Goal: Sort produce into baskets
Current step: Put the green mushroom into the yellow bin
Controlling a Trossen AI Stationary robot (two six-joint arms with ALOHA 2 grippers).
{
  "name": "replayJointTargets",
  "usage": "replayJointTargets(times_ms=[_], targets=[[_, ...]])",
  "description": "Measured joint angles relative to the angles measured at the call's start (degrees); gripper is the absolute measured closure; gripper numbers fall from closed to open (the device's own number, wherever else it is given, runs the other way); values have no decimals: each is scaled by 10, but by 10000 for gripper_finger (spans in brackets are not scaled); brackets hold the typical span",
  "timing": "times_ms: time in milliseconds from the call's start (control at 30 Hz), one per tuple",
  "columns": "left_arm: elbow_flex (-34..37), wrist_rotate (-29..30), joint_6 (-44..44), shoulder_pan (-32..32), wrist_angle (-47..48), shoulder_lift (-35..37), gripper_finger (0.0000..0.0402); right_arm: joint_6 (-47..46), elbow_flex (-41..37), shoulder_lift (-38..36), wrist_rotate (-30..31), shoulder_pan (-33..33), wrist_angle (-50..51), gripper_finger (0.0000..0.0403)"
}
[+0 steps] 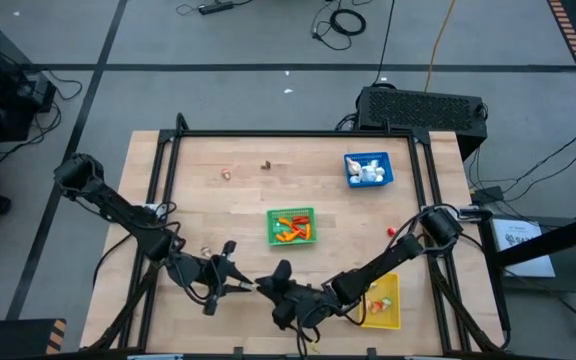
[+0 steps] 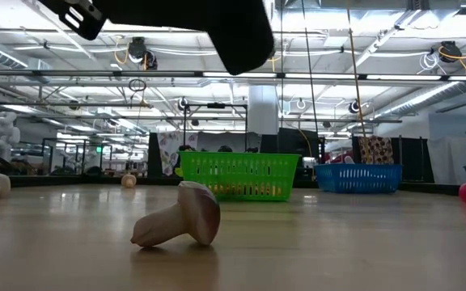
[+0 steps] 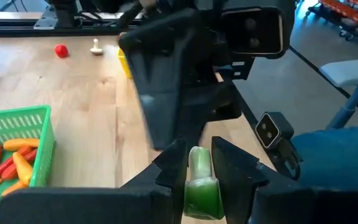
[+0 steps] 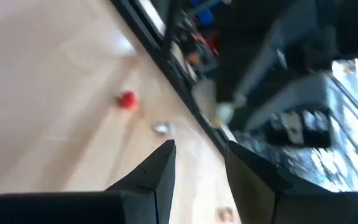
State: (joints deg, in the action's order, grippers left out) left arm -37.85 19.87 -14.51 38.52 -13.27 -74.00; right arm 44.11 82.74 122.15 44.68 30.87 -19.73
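Left wrist view shows the left gripper (image 3: 199, 163) pinching a green-and-white vegetable piece (image 3: 201, 186) (right gripper (image 4: 199, 163) spread, empty).

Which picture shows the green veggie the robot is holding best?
The left wrist view: the green-and-white piece sits clamped between the left tool's fingers. In the high view it looks small and pale. The low view misses it; the right wrist view is unclear.
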Motion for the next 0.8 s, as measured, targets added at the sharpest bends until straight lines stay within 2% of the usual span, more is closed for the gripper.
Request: replayJointTargets(times_ms=[133, 433, 667, 800], targets=[[0, 7, -6, -1, -1, 0, 323, -2, 0, 0, 46, 0, -3, 273], [0, 73, -60, -15, -17, 0, 323, -19, 0, 0, 61, 0, -23, 273], [-1, 132, -91, -24, -23, 0, 323, -27, 0, 0, 136, -1, -23, 273], [-1, 160, -104, -26, -22, 0, 323, -53, 0, 0, 155, 0, -24, 273]])
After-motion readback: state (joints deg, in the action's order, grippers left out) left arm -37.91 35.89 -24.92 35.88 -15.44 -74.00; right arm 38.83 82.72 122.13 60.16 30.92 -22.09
